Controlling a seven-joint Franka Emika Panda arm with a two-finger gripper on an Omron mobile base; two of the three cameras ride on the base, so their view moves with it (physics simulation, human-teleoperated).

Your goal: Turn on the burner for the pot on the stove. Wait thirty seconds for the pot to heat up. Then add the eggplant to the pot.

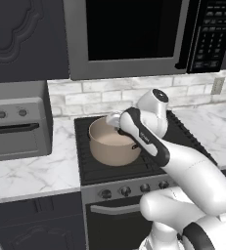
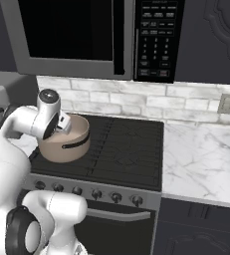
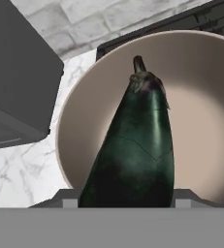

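While the jaws stand clamped on the eggplant (image 3: 135, 145), its stem end points down into the pale inside of the pot (image 1: 113, 142). The pot sits on the left side of the stove (image 2: 121, 144), its black grates flanked by white marble worktop (image 2: 201, 159), with the toaster oven (image 1: 16, 124) just beside it.

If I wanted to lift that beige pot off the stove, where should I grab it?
Probably by the short dark side handle of the pot, coming in from the front of the stove. The handle sticks out of the wall on that side, while the pot is wide and round, likely too broad for a small grip. The eggplant hangs over its mouth.
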